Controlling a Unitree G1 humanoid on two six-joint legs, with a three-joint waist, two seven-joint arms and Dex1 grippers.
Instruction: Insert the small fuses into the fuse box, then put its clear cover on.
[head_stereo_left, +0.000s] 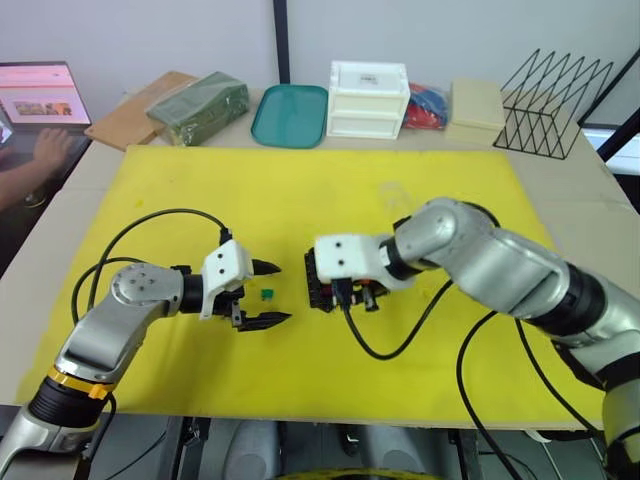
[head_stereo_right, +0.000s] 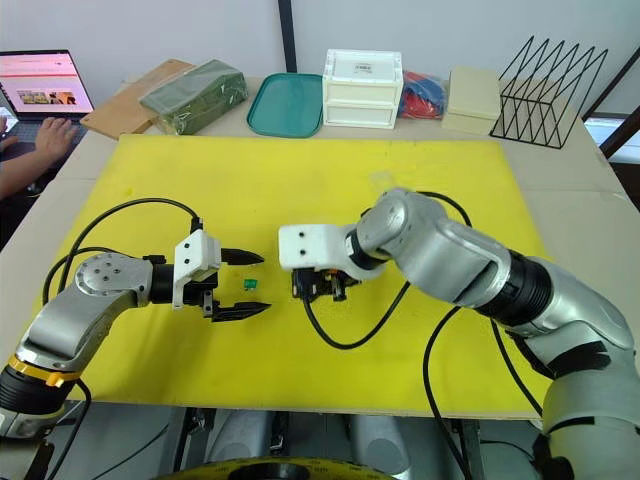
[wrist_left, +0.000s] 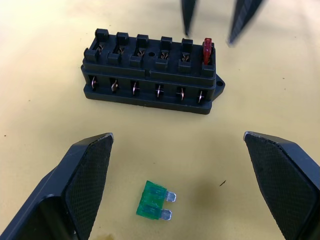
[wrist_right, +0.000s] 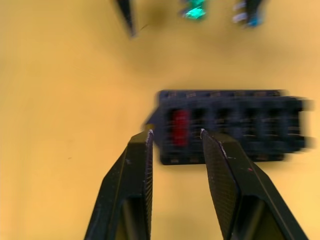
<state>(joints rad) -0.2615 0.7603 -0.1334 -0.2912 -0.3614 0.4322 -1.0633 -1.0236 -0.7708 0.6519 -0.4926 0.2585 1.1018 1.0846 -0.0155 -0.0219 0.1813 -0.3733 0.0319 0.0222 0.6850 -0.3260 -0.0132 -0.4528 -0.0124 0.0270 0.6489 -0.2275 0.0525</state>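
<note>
The fuse box (wrist_left: 152, 75) lies on the yellow mat (head_stereo_left: 300, 190), a little toward the mat's near edge and roughly midway between its left and right edges. A red fuse (wrist_left: 207, 49) stands upright in the slot at one end of one of its rows; the other slots of that row seen in the left wrist view hold only metal clips. The right gripper (wrist_right: 175, 137) hangs just above that end of the box, its two black fingers released with a narrow gap between them, the red fuse lying between the tips as the right wrist view looks down, though whether they touch it cannot be told. A green fuse (wrist_left: 154, 201) lies flat on the mat just beside the box, on the side toward the left gripper (head_stereo_left: 265, 293), apart from the box. That gripper rests low over the mat with its fingers (wrist_left: 82, 175) spread wide, one on each side of the green fuse and not touching it. Along the bench's far edge, beyond the mat, stand a teal tray (head_stereo_left: 290, 115), a white drawer box (head_stereo_left: 368, 98) and a black wire rack (head_stereo_left: 555, 105). At the bench's far left corner a person's hand (head_stereo_left: 48, 148) rests by a laptop (head_stereo_left: 40, 95).
</note>
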